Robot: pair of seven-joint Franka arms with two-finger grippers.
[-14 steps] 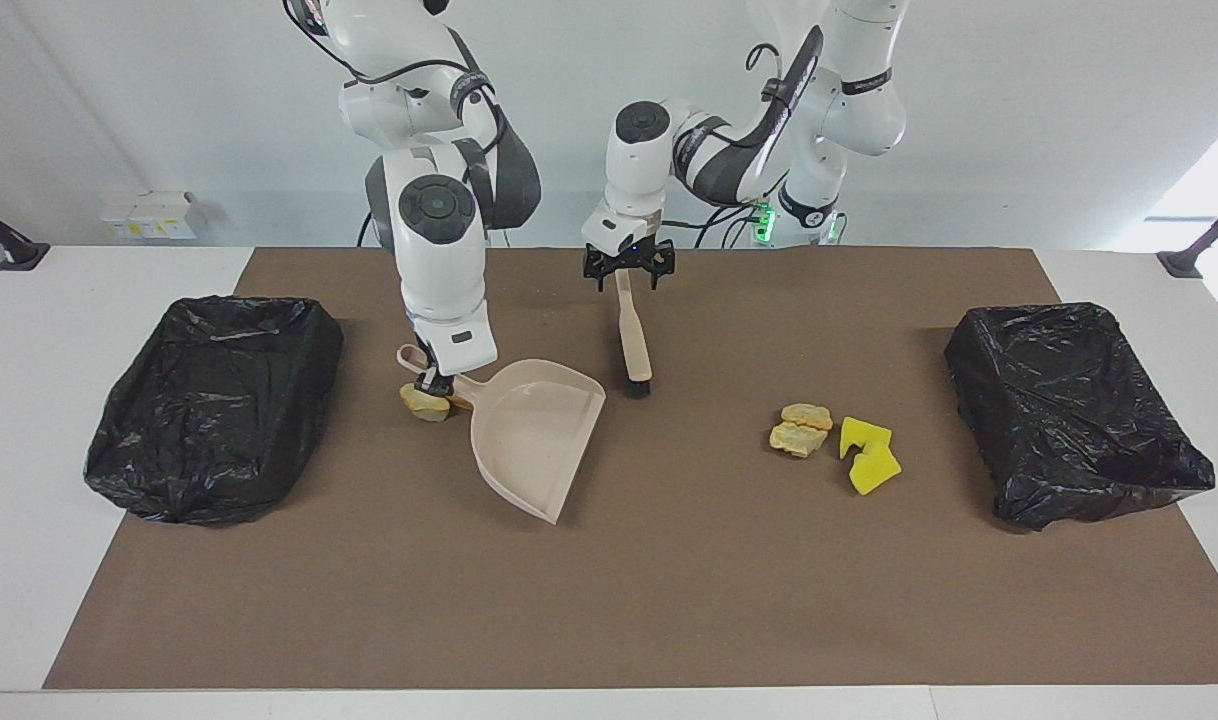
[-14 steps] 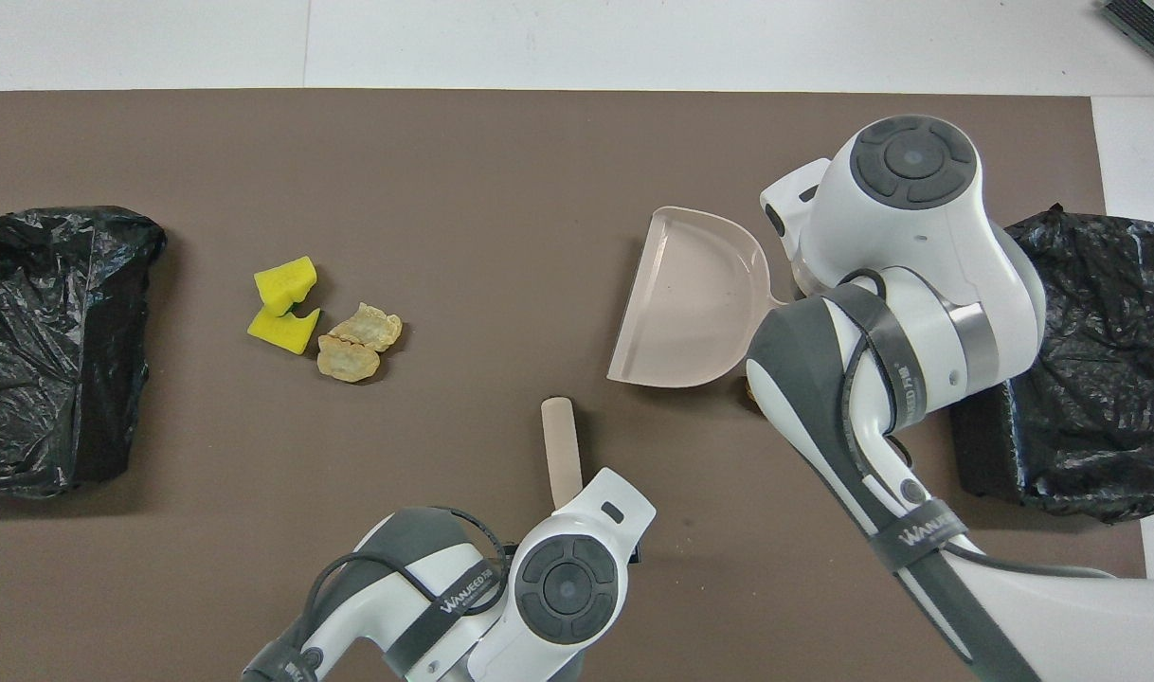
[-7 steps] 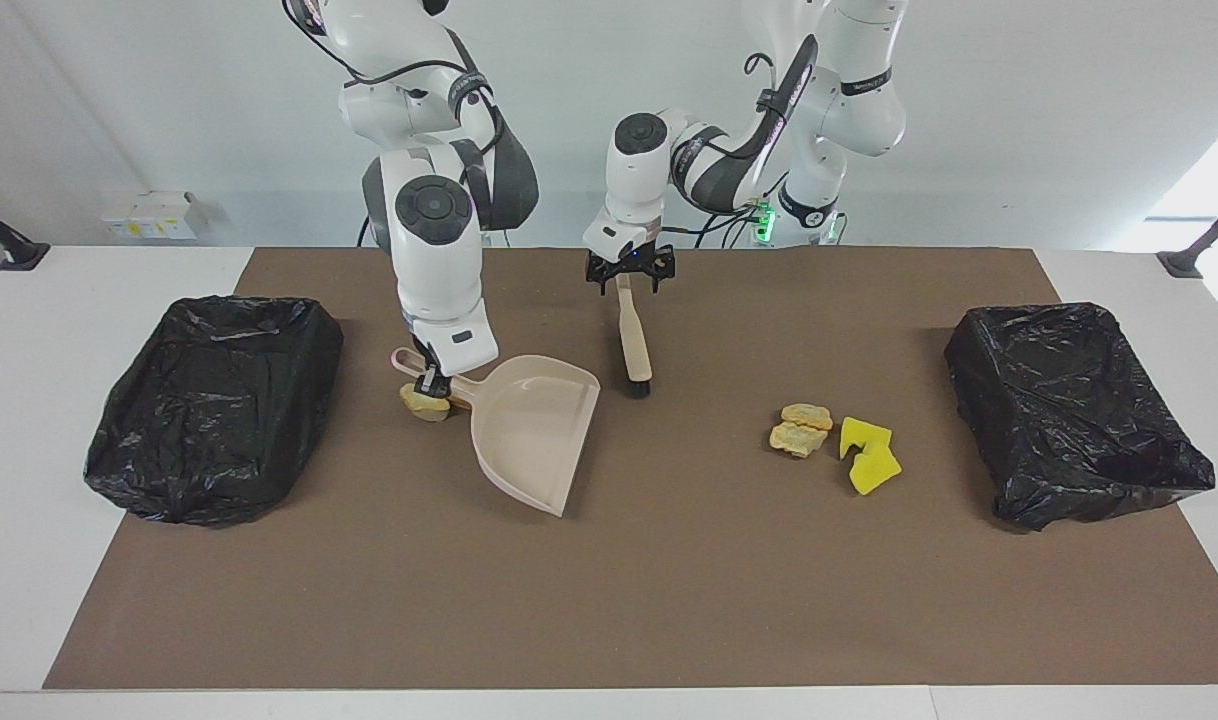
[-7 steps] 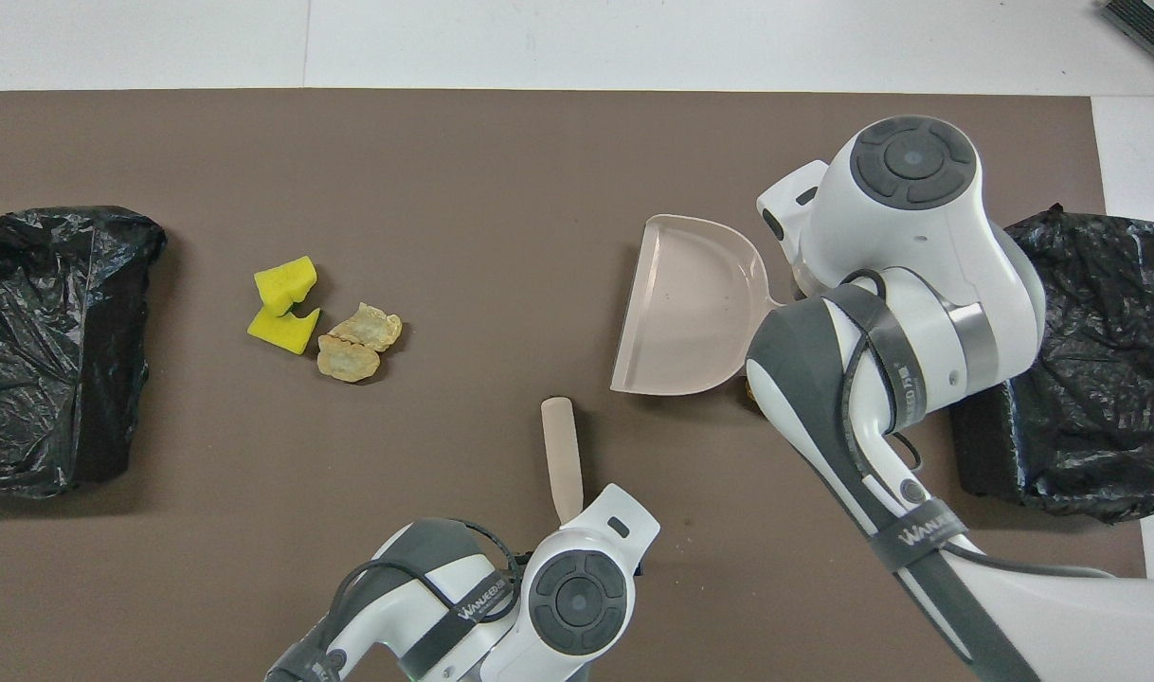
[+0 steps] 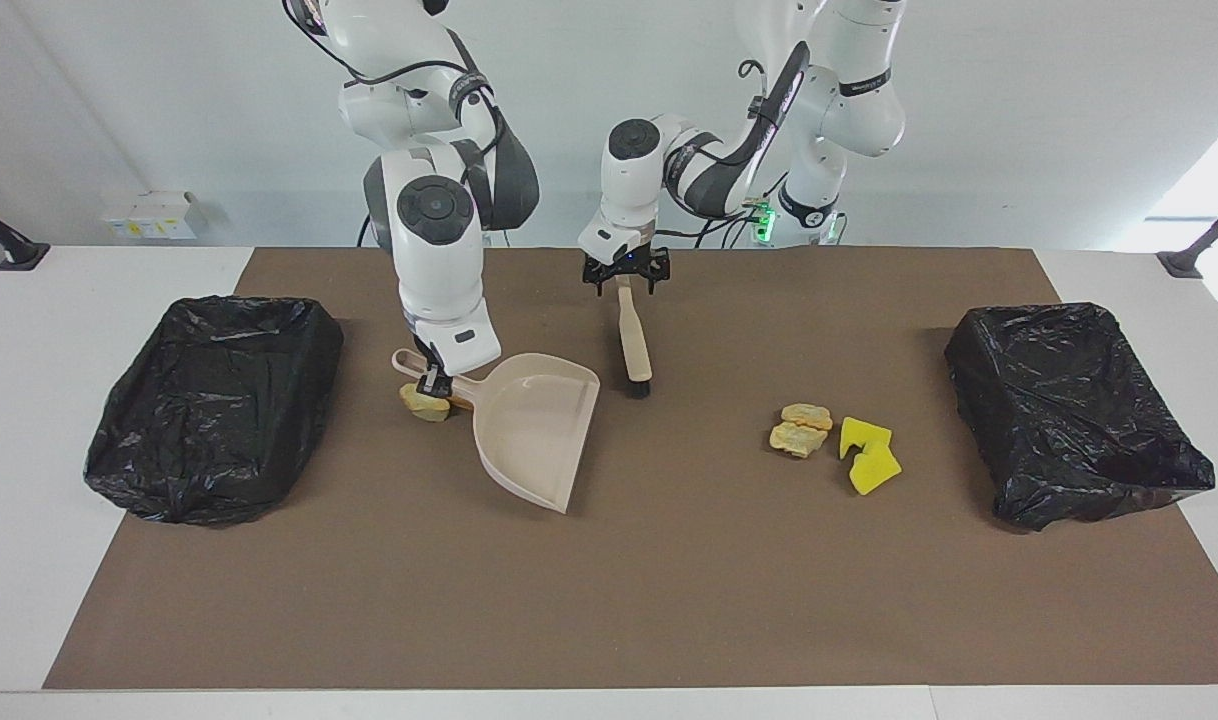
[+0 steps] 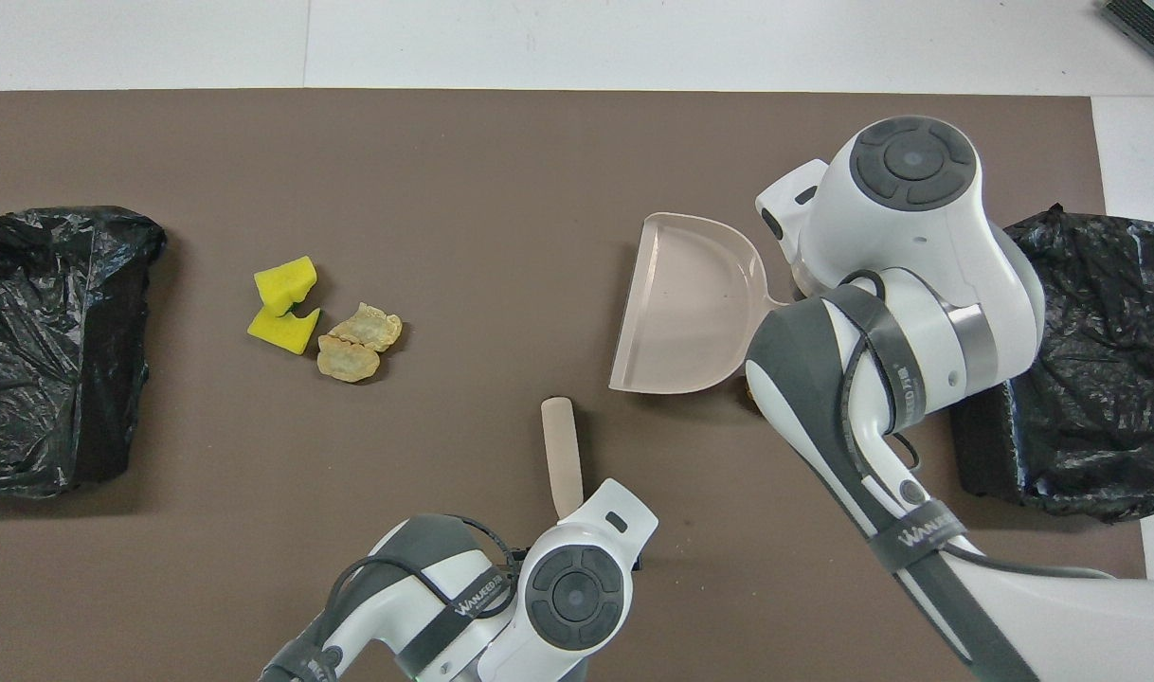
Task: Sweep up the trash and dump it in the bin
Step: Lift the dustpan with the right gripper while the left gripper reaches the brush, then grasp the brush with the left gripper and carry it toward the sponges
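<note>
Trash: two yellow sponge pieces [image 5: 867, 456] and two bread lumps [image 5: 799, 429] are lying touching in a cluster on the mat [image 5: 669, 600], toward the left arm's end, near that end's bin [image 5: 1074, 410]. One more lump [image 5: 424, 402] is sitting by the dustpan [image 5: 534, 425] handle, toward the right arm's end, near the other bin [image 5: 214, 400].

Handling, judged: scraps are looking light and soft, likely to roll or bounce off bristles, so low slow strokes suit them. They are better pushed than pinched. The brush [image 5: 633, 335] and pan look like stiff light plastic, best taken by their handles.

Right gripper [image 5: 433, 380] is reaching steeply down, closed on the pan handle, pan flat on the mat with its mouth facing toward the left arm's end. Left gripper [image 5: 625, 278] is pointing down over the brush's handle end, fingers spread on both sides of it, not clamped. The brush is lying on the mat.
</note>
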